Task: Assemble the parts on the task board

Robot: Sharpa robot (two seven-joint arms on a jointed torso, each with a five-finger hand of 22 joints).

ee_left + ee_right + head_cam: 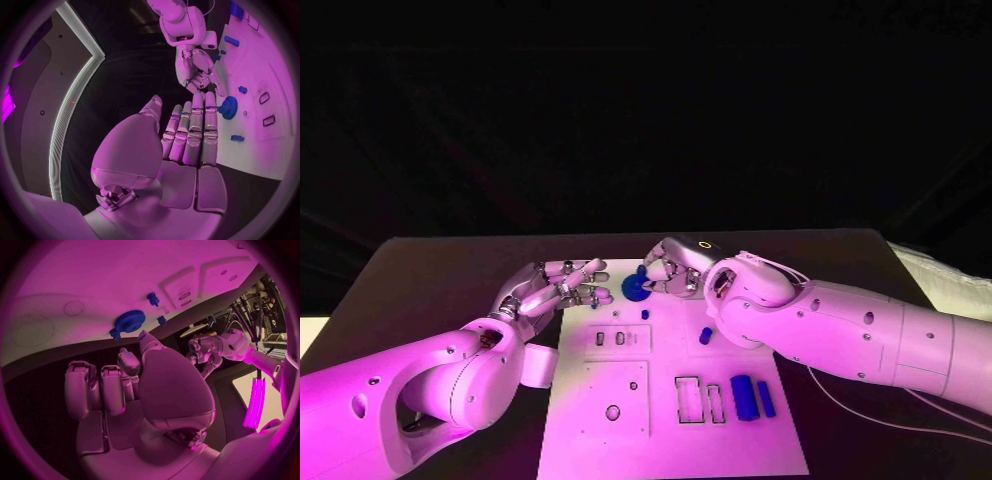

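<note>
The white task board [668,440] lies in the middle of the black table. A blue gear [638,288] sits at the board's far edge, also in the wrist views [229,107] [130,320]. My right hand [672,270] hovers just right of the gear with its fingers pointing down toward it [197,70] and holds nothing. My left hand [567,285] is at the board's far left corner, fingers stretched out side by side [190,135], empty. Small blue pieces [648,311] [705,335] lie near the gear. Two blue cylinders [743,397] [766,398] lie at the board's right.
Rectangular slots [689,398] and small holes [613,411] are cut into the board's near half. Black table [430,290] extends to the left of the board and behind it. My two forearms flank the board on both sides.
</note>
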